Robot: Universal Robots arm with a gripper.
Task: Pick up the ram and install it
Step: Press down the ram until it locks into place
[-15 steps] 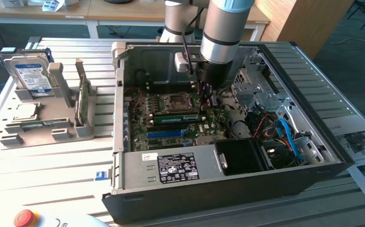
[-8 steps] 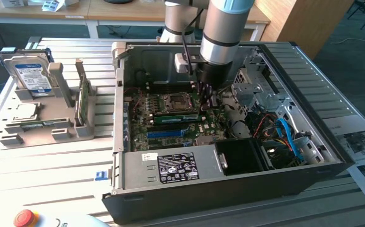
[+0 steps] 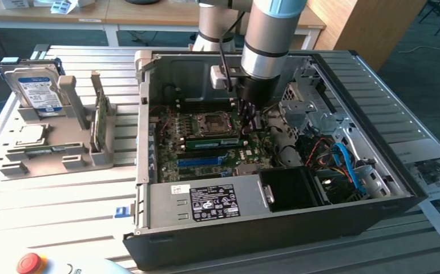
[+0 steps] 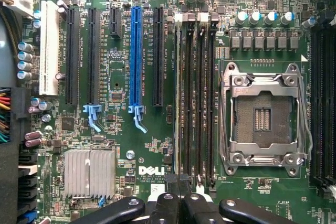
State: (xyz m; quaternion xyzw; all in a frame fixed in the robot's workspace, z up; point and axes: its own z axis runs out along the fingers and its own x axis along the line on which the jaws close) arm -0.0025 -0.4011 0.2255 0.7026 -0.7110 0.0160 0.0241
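My gripper (image 4: pixel 179 192) is inside the open computer case (image 3: pixel 281 228), jaws pressed fully together over the motherboard (image 4: pixel 131 145), holding nothing. Just beyond the fingertips (image 4: pixel 167 205) run the black memory slots (image 4: pixel 195 98), the empty processor socket (image 4: pixel 261 116) beside them. The ram (image 3: pixel 96 123) stands upright (on edge) in a memory slot, right by my jaws, inside the case.
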